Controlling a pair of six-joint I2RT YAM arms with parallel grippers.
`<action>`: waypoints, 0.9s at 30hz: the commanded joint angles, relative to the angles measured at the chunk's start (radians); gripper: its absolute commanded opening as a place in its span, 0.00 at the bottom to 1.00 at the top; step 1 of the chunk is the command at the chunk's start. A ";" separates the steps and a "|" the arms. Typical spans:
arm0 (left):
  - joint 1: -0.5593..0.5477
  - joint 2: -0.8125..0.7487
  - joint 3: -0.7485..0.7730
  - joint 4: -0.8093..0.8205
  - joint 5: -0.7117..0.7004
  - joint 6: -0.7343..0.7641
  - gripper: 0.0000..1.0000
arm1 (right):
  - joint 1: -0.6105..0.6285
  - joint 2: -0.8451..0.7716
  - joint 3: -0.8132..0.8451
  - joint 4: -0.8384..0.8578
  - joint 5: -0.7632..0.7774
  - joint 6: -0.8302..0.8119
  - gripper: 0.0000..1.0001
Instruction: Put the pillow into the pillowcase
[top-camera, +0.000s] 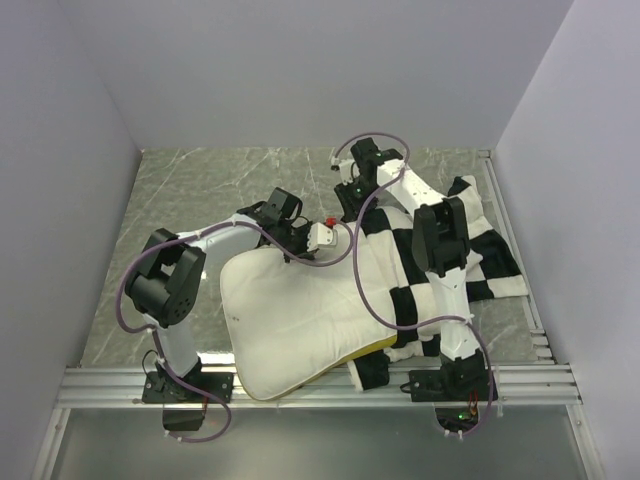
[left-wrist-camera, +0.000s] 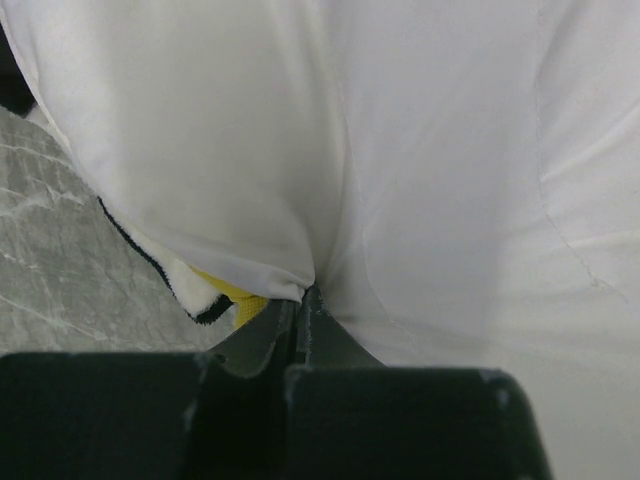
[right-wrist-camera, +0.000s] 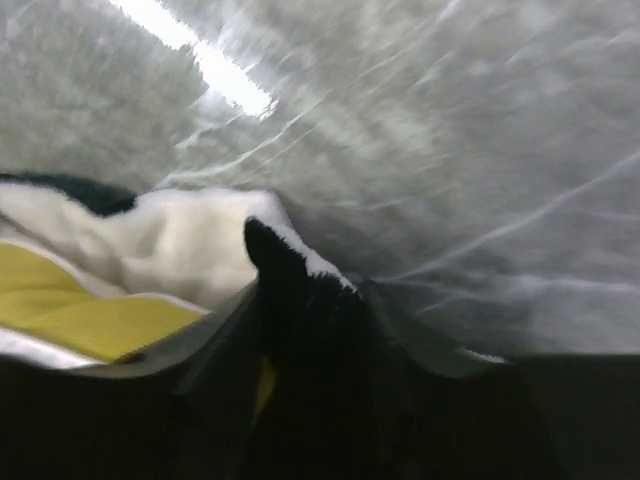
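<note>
The cream-white pillow (top-camera: 300, 320) lies in the middle of the table, its right part inside the black-and-white checkered pillowcase (top-camera: 450, 250). My left gripper (top-camera: 308, 248) is at the pillow's far edge. In the left wrist view it (left-wrist-camera: 305, 295) is shut on a pinch of white pillow fabric (left-wrist-camera: 430, 160), with the yellow band (left-wrist-camera: 243, 306) just left of the tips. My right gripper (top-camera: 352, 205) is at the pillowcase's far left edge. In the blurred right wrist view its jaws (right-wrist-camera: 300, 310) stand apart with a fold of black pillowcase (right-wrist-camera: 285, 270) between them.
White walls close in the grey marbled table (top-camera: 200, 190) on three sides. A metal rail (top-camera: 300, 385) runs along the near edge by both arm bases. The pillowcase spreads toward the right wall.
</note>
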 joint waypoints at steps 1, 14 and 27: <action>-0.007 -0.017 0.006 -0.014 -0.005 0.016 0.00 | 0.017 -0.012 0.023 -0.077 -0.061 -0.044 0.16; -0.024 -0.152 0.049 0.196 0.000 -0.175 0.00 | 0.185 -0.288 -0.029 0.196 -0.389 0.369 0.00; 0.095 -0.273 0.013 0.205 0.021 -0.315 0.00 | 0.288 -0.250 -0.087 0.552 -0.340 0.703 0.00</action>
